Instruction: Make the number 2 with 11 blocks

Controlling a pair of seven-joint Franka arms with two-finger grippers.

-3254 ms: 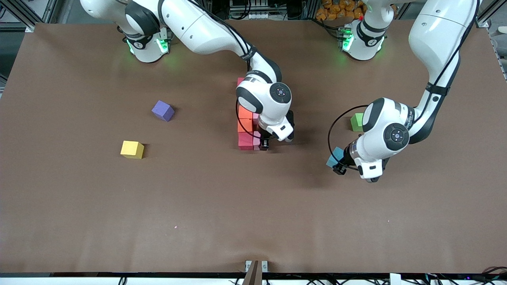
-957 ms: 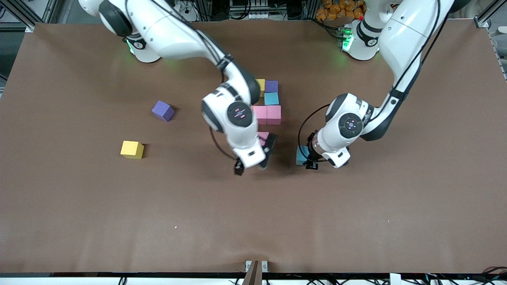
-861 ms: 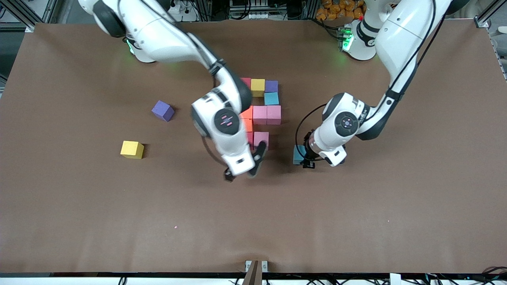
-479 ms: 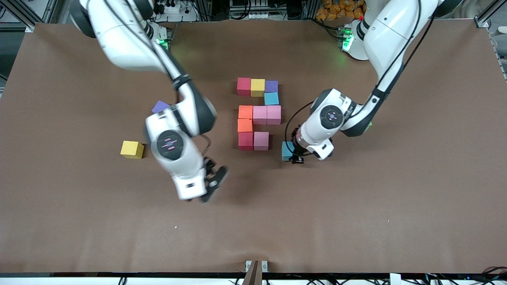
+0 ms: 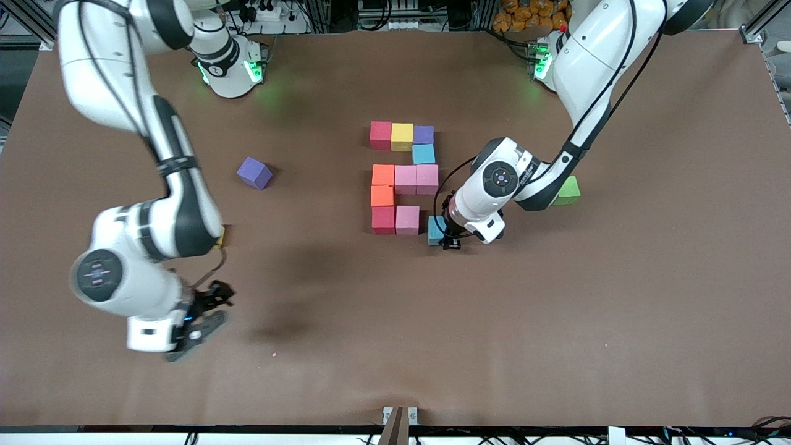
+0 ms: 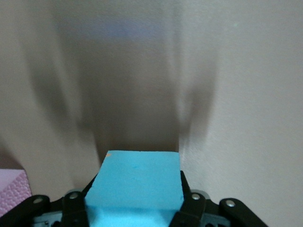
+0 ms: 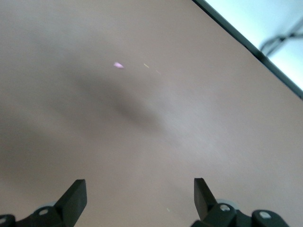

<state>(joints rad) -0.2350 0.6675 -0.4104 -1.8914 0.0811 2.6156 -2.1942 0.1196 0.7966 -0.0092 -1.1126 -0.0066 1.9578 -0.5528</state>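
Ten cubes already lie in the digit at mid-counter, and the eleventh, a light blue cube [image 5: 435, 230], is clamped in my left hand [image 5: 449, 240], low over the bare spot just beside the pink cube [image 5: 407, 219] that ends the nearest row. My right hand [image 5: 204, 312] hangs with its fingers wide and nothing between them over bare counter [image 5: 395, 346] toward the near edge at the right arm's end; that arm is still moving. The held cube looks matte and foamy, so I expect it to be light, a little squashy and not slippery; gripping two flat faces at mid-height, as I do, should suit it. Going farther from the near edge, the number 2 [image 5: 403, 178] reads red and pink, orange, then orange with two pinks, then one light blue, then red, yellow and purple. A green cube [image 5: 568, 190] and a spare purple cube [image 5: 254, 172] sit apart.
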